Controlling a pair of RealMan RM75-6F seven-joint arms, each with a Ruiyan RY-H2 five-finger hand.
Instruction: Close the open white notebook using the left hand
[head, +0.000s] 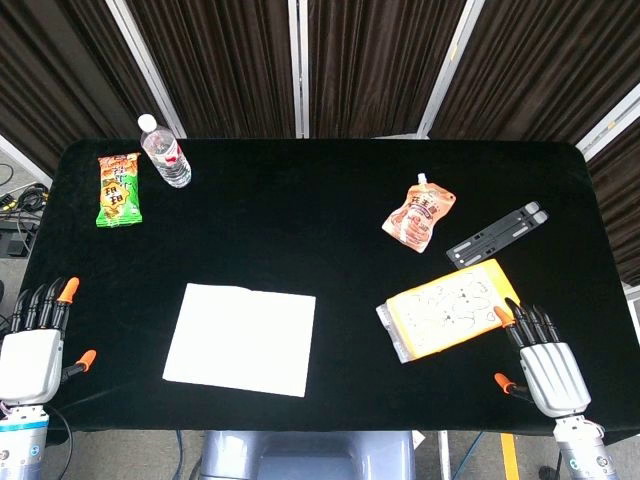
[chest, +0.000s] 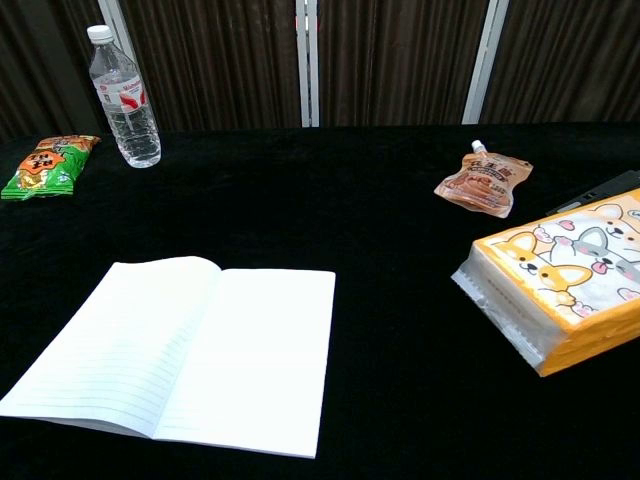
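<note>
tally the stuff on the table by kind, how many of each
Notebooks: 1, open white lined notebook
Bottles: 1, clear plastic water bottle
Snack packs: 1, green packet
Drink pouches: 1, brown spouted pouch
Tissue packs: 1, orange cartoon-dog pack
Stands: 1, black folding stand
Total: 6

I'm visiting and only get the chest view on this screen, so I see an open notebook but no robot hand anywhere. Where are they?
Observer: The head view shows both. The left robot hand hovers at the near left table edge, left of the white notebook, not touching it.
Operator: Is it holding anything?
Observer: No, its fingers are apart and hold nothing.
Operator: And the other one?
Observer: The right robot hand hovers at the near right, fingertips at the corner of the orange dog-print pack.
Operator: That dark thing behind the pack?
Observer: From above it is a flat black folding stand.
</note>
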